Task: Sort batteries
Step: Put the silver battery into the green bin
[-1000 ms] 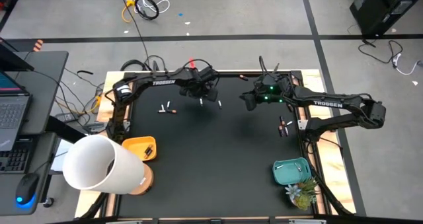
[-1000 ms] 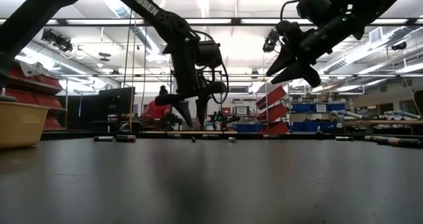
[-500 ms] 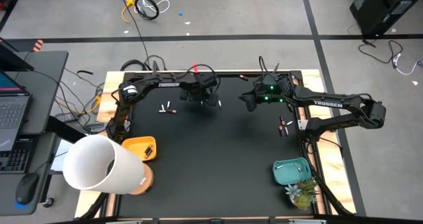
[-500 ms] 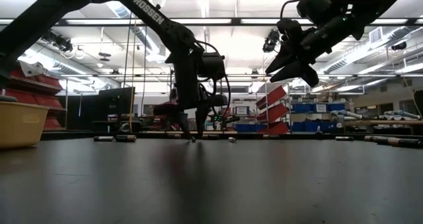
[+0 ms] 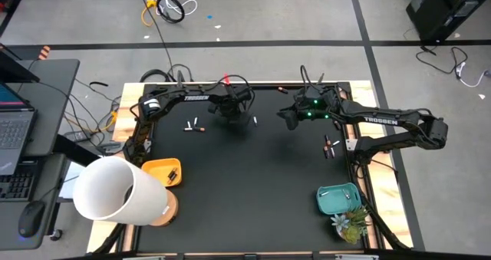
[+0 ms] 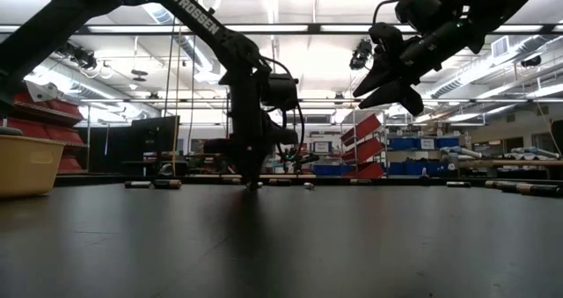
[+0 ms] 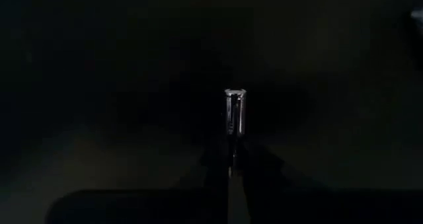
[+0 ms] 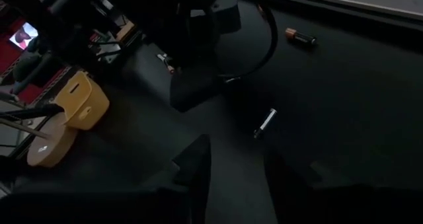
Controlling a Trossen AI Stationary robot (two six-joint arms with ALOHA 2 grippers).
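Left wrist view: the left tool (image 7: 232, 159) pinches a slim, shiny silver battery (image 7: 234, 113) against the matte black counter (image 5: 253, 176), upper centre of the high view. Right tool (image 6: 393, 74) hangs raised, fingers spread, gripping nothing.

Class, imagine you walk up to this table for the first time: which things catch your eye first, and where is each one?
The left gripper is down on the black mat near its far edge, fingers shut on a silver battery. The right gripper hangs open above the mat. A big white cylinder lies at the near left corner beside a yellow bin, and a teal bin sits at the near right.
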